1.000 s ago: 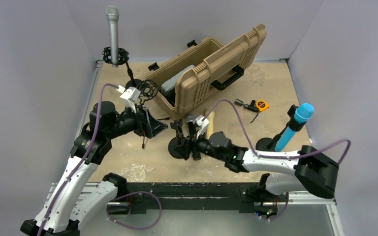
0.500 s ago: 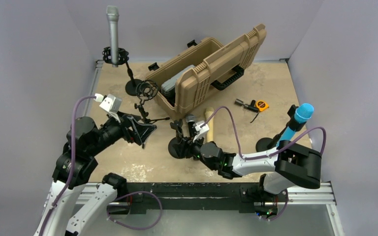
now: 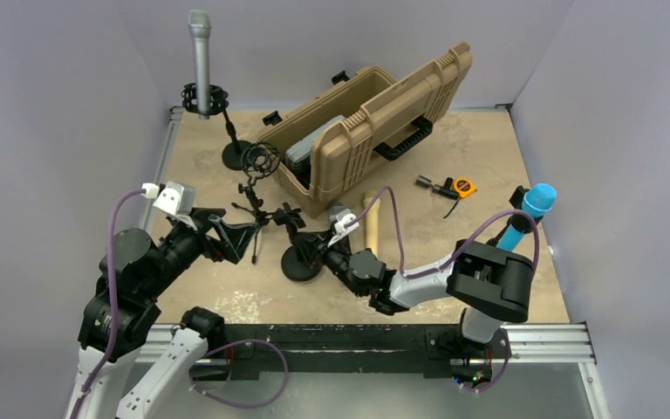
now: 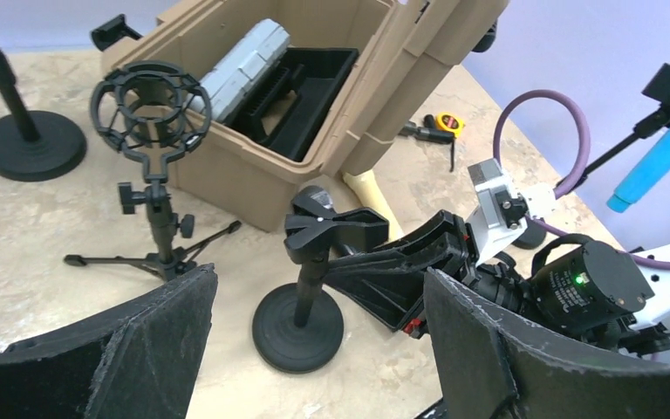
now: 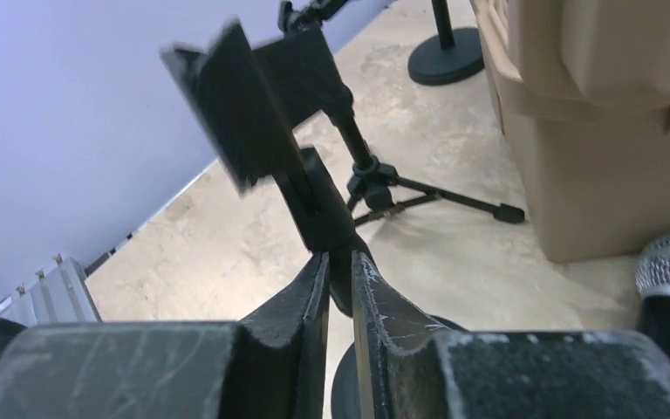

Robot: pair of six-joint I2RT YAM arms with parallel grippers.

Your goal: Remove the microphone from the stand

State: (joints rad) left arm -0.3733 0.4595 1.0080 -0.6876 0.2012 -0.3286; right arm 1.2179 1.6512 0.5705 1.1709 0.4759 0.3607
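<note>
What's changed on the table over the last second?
The left gripper, open, pulled back from the tripod shock-mount stand toward the near left. The right gripper, shut on the post of the round-base stand, dragged it a little leftward. The grey microphone, blue microphone and tan case stayed put.

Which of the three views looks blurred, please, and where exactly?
Right wrist: the clip of the stand is smeared, though the right gripper clamping the stand is sharp; left wrist and top external: crisp and evenly lit, no glare.
</note>
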